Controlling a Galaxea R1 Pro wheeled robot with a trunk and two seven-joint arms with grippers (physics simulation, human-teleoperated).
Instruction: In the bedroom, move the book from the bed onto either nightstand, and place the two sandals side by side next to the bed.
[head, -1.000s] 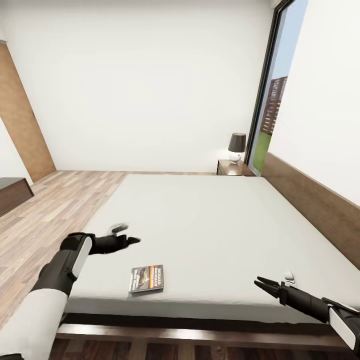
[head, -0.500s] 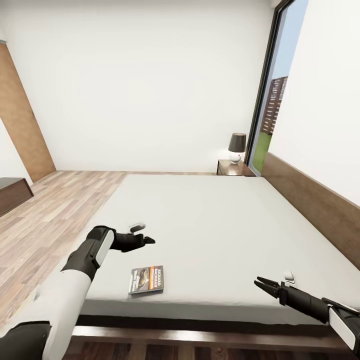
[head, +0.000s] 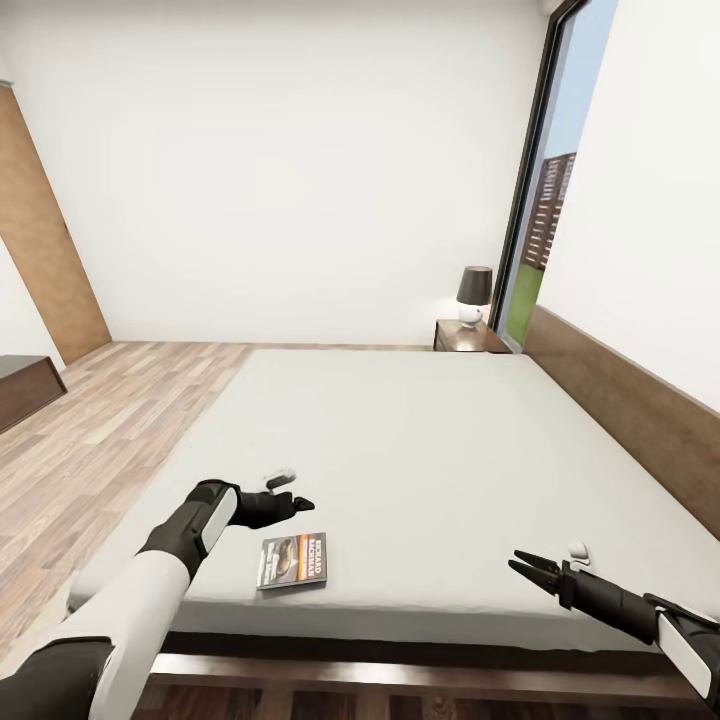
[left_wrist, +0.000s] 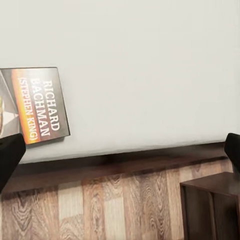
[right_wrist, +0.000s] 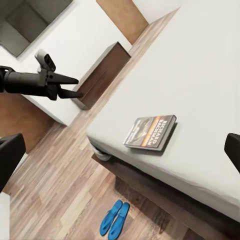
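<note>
Currently book flat on bed near side edge, ungrasped. My left hand hovers beside it, fingers parted; right hand parted, idle. Sandals paired on floor; nightstand transfer pending.

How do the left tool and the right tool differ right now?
The left tool hovers above the mattress just beyond the book; the right tool hovers near the bed's near edge, well to the book's right. The left tool points toward the bed's middle, away from its arm; the right tool points left, toward the book. Both are dark, two-fingered, open and empty.
</note>
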